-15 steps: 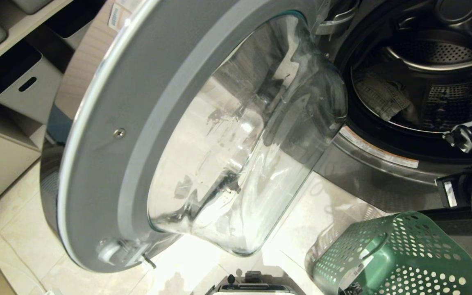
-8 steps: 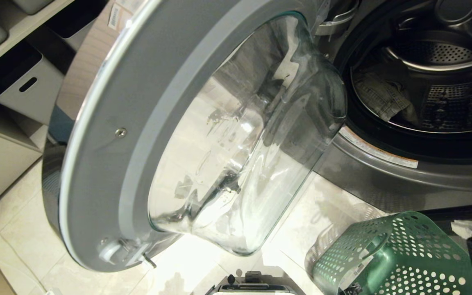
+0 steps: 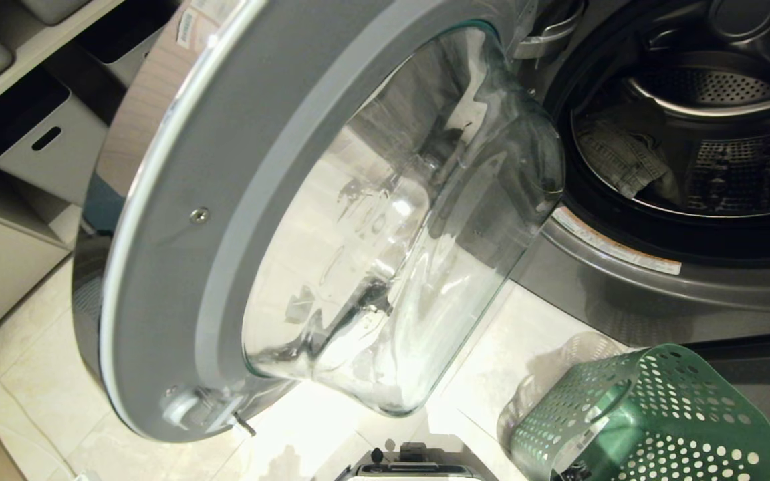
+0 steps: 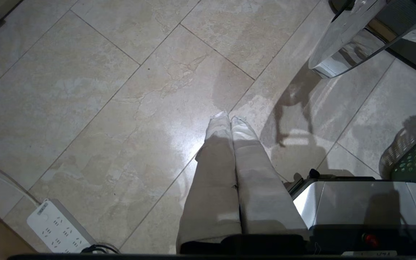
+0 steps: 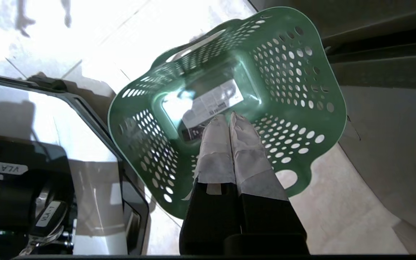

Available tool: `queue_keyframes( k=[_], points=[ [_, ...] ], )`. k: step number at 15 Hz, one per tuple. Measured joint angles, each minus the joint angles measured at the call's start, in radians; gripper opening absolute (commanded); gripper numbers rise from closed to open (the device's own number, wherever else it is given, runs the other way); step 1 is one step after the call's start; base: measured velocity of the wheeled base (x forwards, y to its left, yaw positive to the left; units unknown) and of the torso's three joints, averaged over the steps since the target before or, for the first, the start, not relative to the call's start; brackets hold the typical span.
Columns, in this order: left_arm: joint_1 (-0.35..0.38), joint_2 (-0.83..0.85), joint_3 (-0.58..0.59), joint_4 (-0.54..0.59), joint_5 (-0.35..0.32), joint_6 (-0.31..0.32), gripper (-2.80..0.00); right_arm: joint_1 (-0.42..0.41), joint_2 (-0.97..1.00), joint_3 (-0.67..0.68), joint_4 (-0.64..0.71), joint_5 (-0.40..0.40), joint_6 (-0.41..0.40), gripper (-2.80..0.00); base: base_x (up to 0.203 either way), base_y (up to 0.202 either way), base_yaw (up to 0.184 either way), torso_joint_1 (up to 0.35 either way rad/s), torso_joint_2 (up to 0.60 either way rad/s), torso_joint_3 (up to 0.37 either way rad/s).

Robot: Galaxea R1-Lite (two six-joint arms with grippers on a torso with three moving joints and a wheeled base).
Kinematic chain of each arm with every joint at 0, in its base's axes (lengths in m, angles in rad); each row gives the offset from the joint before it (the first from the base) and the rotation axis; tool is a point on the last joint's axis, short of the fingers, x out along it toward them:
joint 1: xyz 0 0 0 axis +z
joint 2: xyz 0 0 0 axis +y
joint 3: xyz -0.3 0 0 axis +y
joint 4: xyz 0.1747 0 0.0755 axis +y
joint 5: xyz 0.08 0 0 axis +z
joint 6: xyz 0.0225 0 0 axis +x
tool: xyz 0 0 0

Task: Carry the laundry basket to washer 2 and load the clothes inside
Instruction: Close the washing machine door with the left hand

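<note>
Green plastic with round holes makes the laundry basket [image 3: 646,417], which stands on the pale tiled floor [image 3: 37,374] in front of the dark grey washing machine [image 3: 666,294]. Its round door [image 3: 305,220], chrome-rimmed with a bulging glass, is swung wide open. Inside the steel drum [image 3: 726,133] we see the small bundle of grey-green clothes [image 3: 622,160] lying at the left part. We see our right hand [image 5: 228,117] above the basket, its taped fingers pressed together and holding nothing; only a white sticker [image 5: 213,103] lies on the basket bottom. Our left hand [image 4: 228,119] hangs over the floor, fingers also closed and empty, near a white power strip [image 4: 54,231].
</note>
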Motion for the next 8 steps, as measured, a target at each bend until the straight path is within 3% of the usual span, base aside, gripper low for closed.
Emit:
queue_keyframes(
  k=[3,8],
  points=[
    [0.000,0.000,0.000,0.000,0.000,0.000,-2.80,-0.063,-0.161,0.040,0.064,0.100,-0.029,-2.80,0.000,0.000,0.000,0.000,0.00,0.000],
    [0.000,0.000,0.000,-0.001,0.000,0.000,-2.80,-0.008,-0.289,0.049,0.074,0.115,-0.029,-2.80,0.000,0.000,0.000,0.000,0.00,0.000]
  ],
)
